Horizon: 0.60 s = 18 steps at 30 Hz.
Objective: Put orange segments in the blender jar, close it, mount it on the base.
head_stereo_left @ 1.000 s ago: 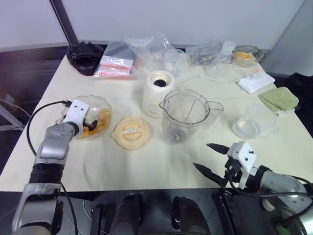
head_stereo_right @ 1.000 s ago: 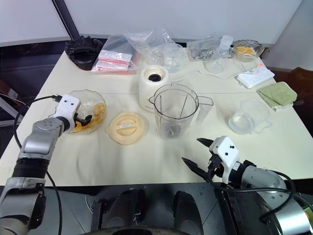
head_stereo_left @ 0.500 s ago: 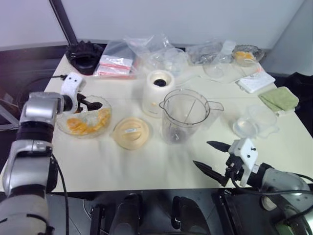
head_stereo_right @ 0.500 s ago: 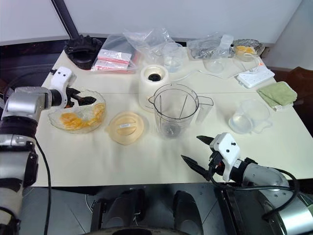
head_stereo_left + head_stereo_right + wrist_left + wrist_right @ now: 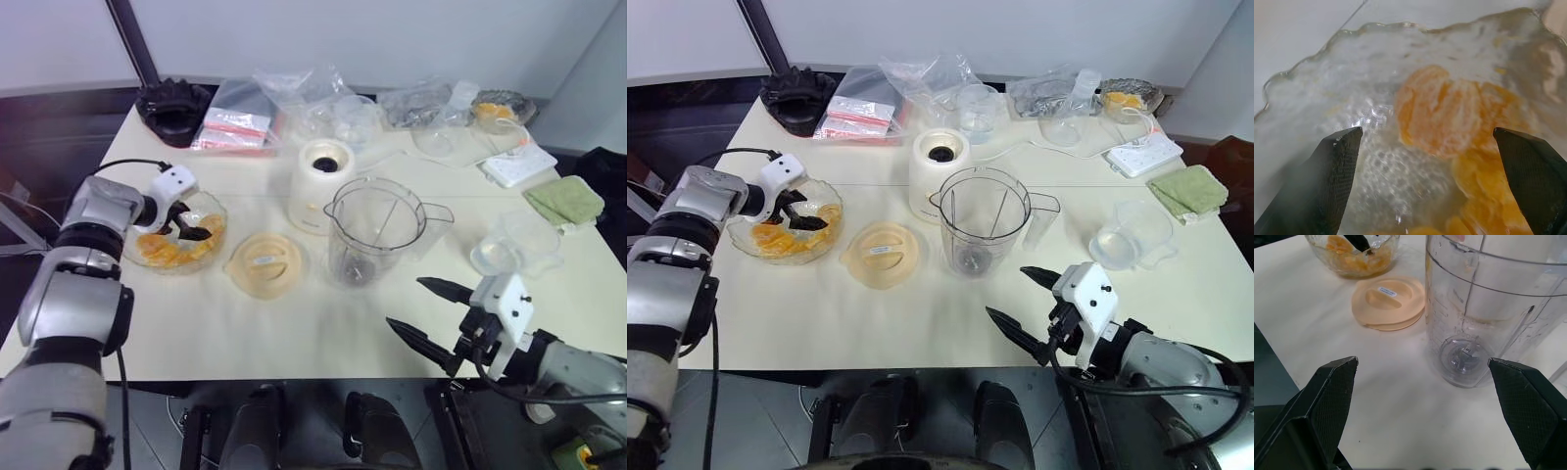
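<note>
- Cream-white bench (image 5: 294,333): carries everything; all the task parts sit in its middle.
- Large clear plastic blender jar with side handle and spout (image 5: 984,221): upright mid-bench, open-topped, blade at the bottom, no fruit inside that I can see.
- Cream-white rounded motor base with dark socket on top (image 5: 940,174): just behind and left of the jar, nothing mounted.
- Pale orange round plastic lid (image 5: 882,254): flat on the bench, left of the jar, between it and the bowl.
- Wavy-rimmed clear glass bowl (image 5: 147,258): left side of the bench, holds the glossy yellow-orange orange segments (image 5: 1449,112).
- Left gripper (image 5: 194,226): fingers spread wide, angled down over the bowl, nothing between them. Judged step: first pick.
- Right gripper (image 5: 1024,299): fingers wide apart, empty, hanging near the front edge, short of the jar.
- Doing it well: drop straight onto the clumped segments along the bowl's front and right side, straddle one wedge, close gently (soft and slippery), lift clear of the rim before swinging to the jar.
- Hard to tell: segments overlap, so the count and where one ends are unclear; the wrist view cuts off the nearest segments behind the fingertips; whether the fingertips touch the fruit yet, cannot tell.
</note>
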Available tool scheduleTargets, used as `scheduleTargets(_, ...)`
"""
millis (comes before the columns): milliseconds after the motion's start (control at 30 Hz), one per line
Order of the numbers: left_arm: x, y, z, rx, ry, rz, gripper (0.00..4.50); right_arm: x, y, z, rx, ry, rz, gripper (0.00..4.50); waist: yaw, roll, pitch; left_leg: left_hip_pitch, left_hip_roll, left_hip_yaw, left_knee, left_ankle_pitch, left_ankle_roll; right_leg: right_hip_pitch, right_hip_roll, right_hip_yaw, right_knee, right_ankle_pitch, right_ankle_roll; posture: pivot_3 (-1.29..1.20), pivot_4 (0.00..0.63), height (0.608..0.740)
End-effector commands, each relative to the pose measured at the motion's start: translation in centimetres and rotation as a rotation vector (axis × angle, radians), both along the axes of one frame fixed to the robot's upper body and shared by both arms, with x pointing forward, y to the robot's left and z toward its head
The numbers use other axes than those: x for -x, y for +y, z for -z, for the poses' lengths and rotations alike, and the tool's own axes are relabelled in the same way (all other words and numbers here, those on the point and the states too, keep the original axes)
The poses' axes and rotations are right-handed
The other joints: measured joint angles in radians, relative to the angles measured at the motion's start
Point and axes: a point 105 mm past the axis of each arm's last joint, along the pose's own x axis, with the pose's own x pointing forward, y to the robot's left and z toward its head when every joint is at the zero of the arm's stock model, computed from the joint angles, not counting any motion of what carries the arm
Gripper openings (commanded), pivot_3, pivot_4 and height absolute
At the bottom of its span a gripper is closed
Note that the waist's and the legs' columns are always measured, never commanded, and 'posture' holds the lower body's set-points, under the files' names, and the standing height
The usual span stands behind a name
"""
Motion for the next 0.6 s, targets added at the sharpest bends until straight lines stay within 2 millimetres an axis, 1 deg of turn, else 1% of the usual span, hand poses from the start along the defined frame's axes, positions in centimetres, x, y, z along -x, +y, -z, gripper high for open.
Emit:
scheduleTargets(33, -0.5, -0.1, -1.1, -0.001, -0.052, 0.004, 4.47, 0.8, 0.5, -0.9, -0.013, -0.031, 0.006, 4.50, -0.001, 0.000, 0.000, 0.000, 0.000, 0.000, 0.000, 0.000, 0.000, 0.000, 0.000, 0.000, 0.000, 0.000, 0.001, 0.00, 0.150, 0.740)
scheduleTargets(100, -0.5, -0.1, -0.8, 0.003, -0.048, -0.002, 4.47, 1.1, 0.6, -0.7, -0.016, -0.023, 0.012, 4.50, -0.001, 0.000, 0.000, 0.000, 0.000, 0.000, 0.000, 0.000, 0.000, 0.000, 0.000, 0.000, 0.000, 0.001, 0.003, 0.00, 0.150, 0.740)
scheduleTargets(233, -0.2, 0.5, 0.3, -0.020, -0.028, -0.028, 4.47, 1.6, 0.5, -0.4, -0.015, -0.007, 0.027, 4.50, -0.001, 0.000, 0.000, 0.001, 0.000, 0.000, 0.001, 0.000, 0.000, 0.001, 0.000, 0.000, 0.000, 0.002, 0.003, 0.00, 0.150, 0.740)
scheduleTargets(567, 0.1, 0.9, 1.9, -0.022, 0.002, -0.072, 4.47, 1.5, 0.7, -0.6, -0.019, -0.015, 0.039, 4.50, -0.001, 0.000, 0.000, 0.001, 0.000, 0.000, 0.002, 0.000, 0.000, 0.001, 0.000, 0.000, 0.000, 0.002, 0.003, 0.00, 0.150, 0.740)
scheduleTargets(600, 0.2, 0.9, 2.1, -0.019, 0.007, -0.076, 4.23, 1.4, 0.8, -0.6, -0.020, -0.017, 0.040, 4.50, -0.001, 0.000, 0.000, 0.001, 0.000, 0.000, 0.002, 0.000, 0.000, 0.001, 0.000, 0.000, 0.001, 0.002, 0.003, 0.00, 0.150, 0.740)
